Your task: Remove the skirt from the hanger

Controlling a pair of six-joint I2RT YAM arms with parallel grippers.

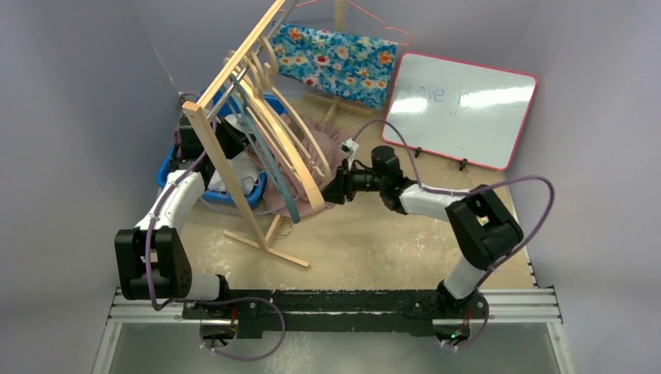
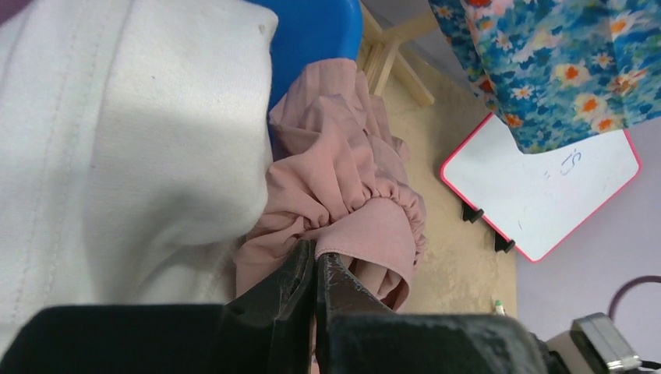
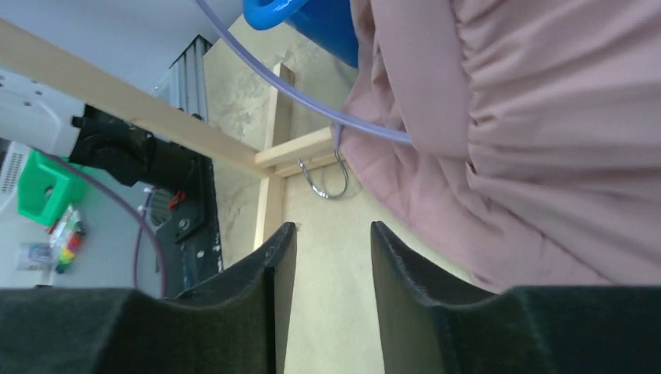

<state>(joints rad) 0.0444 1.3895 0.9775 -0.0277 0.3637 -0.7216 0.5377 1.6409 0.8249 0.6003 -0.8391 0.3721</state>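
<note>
Ruched dusty-pink skirt [image 2: 343, 195], gathered elastic edge pinched in left jaws, right jaws spread beside soft folds

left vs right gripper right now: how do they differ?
Jaws: the left gripper is shut; the right gripper is open.
Load: the left gripper pinches the gathered edge of the pink skirt; the right gripper holds nothing, with the skirt beside it.
Surroundings: the left gripper sits by a white garment; the right gripper faces the wooden rack and a metal hook.
Shared: black fingers, both close to the skirt.
</note>
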